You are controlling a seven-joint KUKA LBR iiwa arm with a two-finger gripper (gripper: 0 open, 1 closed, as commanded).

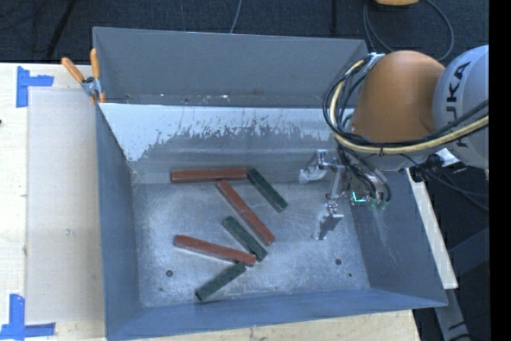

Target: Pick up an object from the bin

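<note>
Gripper [323, 196] hangs by the bin's [239, 76] right wall, fingers spread and empty, presumably readied to close on something; red and green sticks [246, 213] lie loose mid-floor, one green stick [266, 189] nearest it.

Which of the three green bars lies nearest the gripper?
The uppermost green bar, at the heap's right; its end comes closest to the gripper. The middle green bar and lowest green bar lie further left.
</note>
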